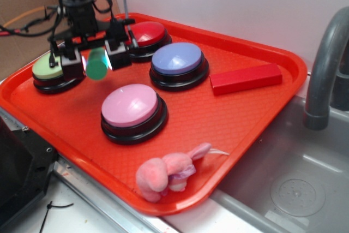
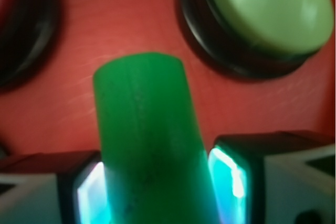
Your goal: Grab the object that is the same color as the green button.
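You're looking at a mock kitchen set up for robot trials: a steel sink basin (image 1: 294, 189) with a grey faucet (image 1: 323, 75) at 3 o'clock, a red serving tray (image 1: 262, 118) of test props, cardboard (image 1: 22, 9) and loose cables (image 1: 27, 25) at 10 o'clock.

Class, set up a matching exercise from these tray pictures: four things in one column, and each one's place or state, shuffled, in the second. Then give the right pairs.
Things:
1. green cylinder
2. red block
3. pink plush toy
4. green button

Places or states:
A. lying flat beside the blue button
B. at the tray's near edge
C. held between the tool's fingers
D. at the tray's left end

Pairs: 1-C, 2-A, 3-B, 4-D
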Robot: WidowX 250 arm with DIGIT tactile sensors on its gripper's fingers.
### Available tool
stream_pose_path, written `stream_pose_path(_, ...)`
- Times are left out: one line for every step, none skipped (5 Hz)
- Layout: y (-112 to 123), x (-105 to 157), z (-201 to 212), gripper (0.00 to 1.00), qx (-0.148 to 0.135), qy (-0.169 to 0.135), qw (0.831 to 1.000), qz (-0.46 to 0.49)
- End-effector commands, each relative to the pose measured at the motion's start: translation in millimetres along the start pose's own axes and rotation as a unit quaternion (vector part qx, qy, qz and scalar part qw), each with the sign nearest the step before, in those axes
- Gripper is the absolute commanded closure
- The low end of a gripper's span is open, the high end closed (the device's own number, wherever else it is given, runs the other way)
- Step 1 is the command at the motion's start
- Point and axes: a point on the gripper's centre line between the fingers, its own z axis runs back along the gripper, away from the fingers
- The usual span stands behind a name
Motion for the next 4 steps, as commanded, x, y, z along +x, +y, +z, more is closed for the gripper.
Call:
stream_pose_path(-1.8,-17.9,82.5,1.00,-0.004,-0.039,0.970,-0.242)
stream_pose_path(6.4,-30.7,110.5,1.00,-0.028,-0.064,0.931,-0.359)
stream_pose_path(18.1,-31.7,121.4,1.00,-0.049,-0.076,0.909,-0.407)
stream_pose_path(21.2,-27.3,117.4,1.00,-0.050,-0.072,0.903,-0.421)
